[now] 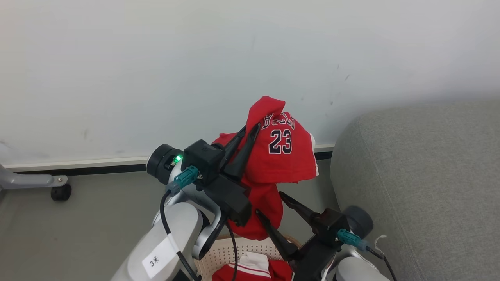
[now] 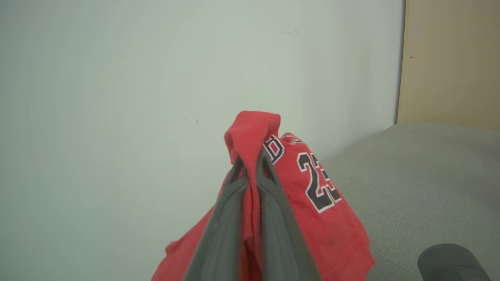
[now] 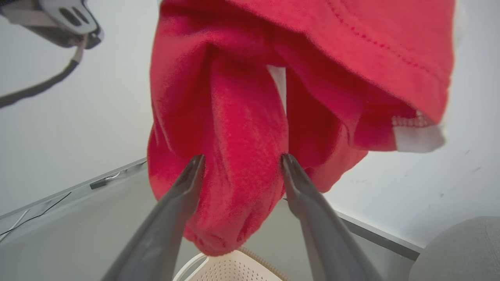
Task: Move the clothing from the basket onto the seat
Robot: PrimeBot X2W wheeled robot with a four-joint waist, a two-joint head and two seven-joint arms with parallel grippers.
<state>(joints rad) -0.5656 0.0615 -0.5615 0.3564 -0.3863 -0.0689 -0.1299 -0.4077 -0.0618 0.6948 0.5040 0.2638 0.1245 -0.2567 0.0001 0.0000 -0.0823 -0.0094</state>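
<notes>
Left tool clamps jersey above basket | right tool agape | risk: your swing snags the jersey on it.

We view a sparse room, likely a lab. Note bare wall, grey floor, castored stand, upholstered seat.

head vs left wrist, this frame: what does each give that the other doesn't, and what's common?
Head view adds: the basket at the bottom with a second red garment in it, the open right gripper, the floor and a caster wheel.
Left wrist view adds: a beige panel past the wall's edge, and a close look at the cloth fold pinched between the fingers.
Shared: the left gripper shut on the number 23 jersey, the pale wall, the grey seat.
</notes>
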